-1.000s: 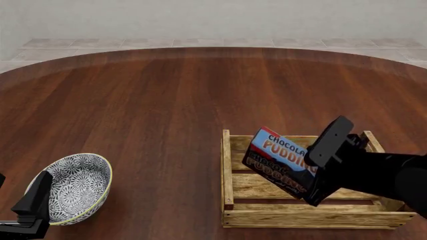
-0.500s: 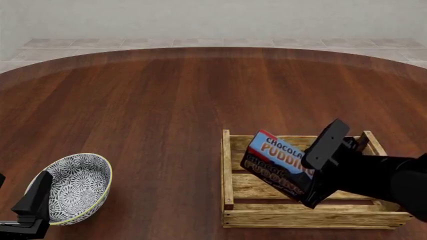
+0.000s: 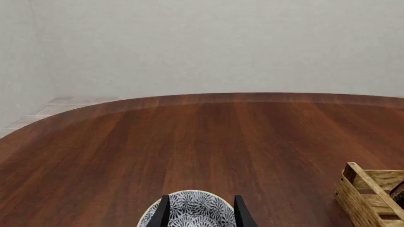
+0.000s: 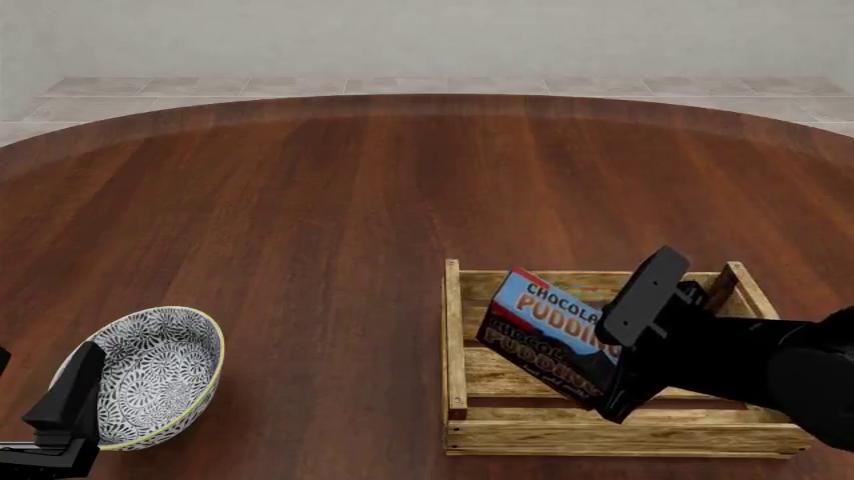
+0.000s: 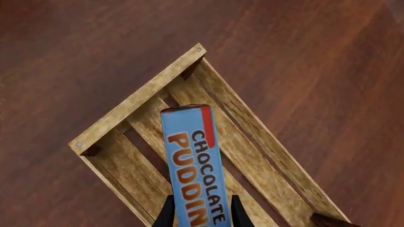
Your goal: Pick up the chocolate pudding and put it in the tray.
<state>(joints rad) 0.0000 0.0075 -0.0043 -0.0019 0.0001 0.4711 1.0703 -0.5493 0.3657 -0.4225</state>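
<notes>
Over the near-right part of the dark reddish-brown wooden surface (image 4: 334,200), the right gripper (image 5: 198,215) holds the small rectangular chocolate pudding carton with blue top band and dark brown front (image 4: 550,335), its black fingers (image 5: 165,213) pinching the carton's two long sides. Carton is tilted, hanging above the interior of the shallow light wooden slatted tray with corner posts (image 4: 461,400), over its left half in the front view; whether its low end touches the slats, cannot tell. Right wrist view looks down the carton's blue face with "CHOCOLATE PUDDING" lettering, with the tray's slats and one corner post beneath it. Tray sits flat on the surface. Left gripper (image 3: 200,213) hangs at the near-left corner, well apart from the tray, fingers (image 3: 162,215) spread with nothing between them, at the near-left side of the round white-and-dark patterned bowl with yellowish rim (image 4: 154,375). Bowl rests on the surface, tipped slightly in the front view. Grey wall and pale tiled floor lie beyond the surface's curved far edge.
</notes>
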